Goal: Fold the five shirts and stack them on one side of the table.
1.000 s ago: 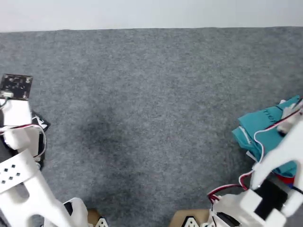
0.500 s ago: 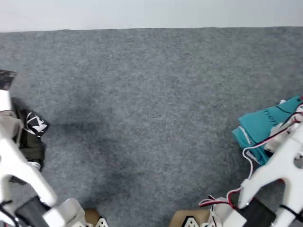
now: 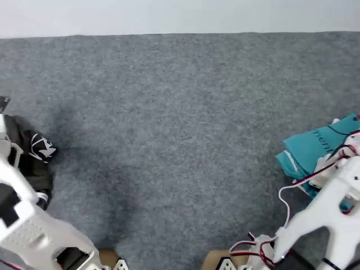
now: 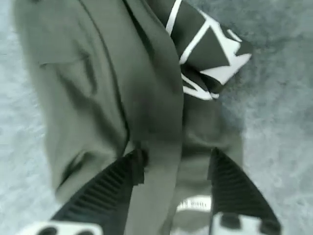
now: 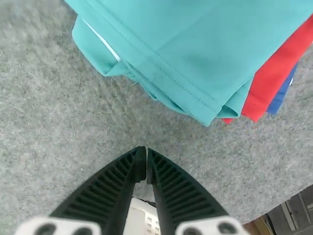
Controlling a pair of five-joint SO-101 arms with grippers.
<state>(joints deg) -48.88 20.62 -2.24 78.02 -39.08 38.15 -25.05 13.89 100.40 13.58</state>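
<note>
My left tool [image 4: 177, 155] is part open, with its fingers spread over the dark green shirt [image 4: 98, 88]. That shirt lies bunched at the left edge of the bench [image 3: 180, 112]. My right tool [image 5: 146, 151] is pinched shut on nothing, beside the teal shirt [image 5: 205, 44]. The teal shirt lies on a red shirt [image 5: 269, 88] and a blue shirt [image 5: 279, 100] at the right edge.

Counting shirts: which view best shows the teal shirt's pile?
Right wrist view: red shirt and blue shirt show under the teal shirt. High view: teal top, partly behind an arm. Left wrist view: another, dark shirt.
</note>
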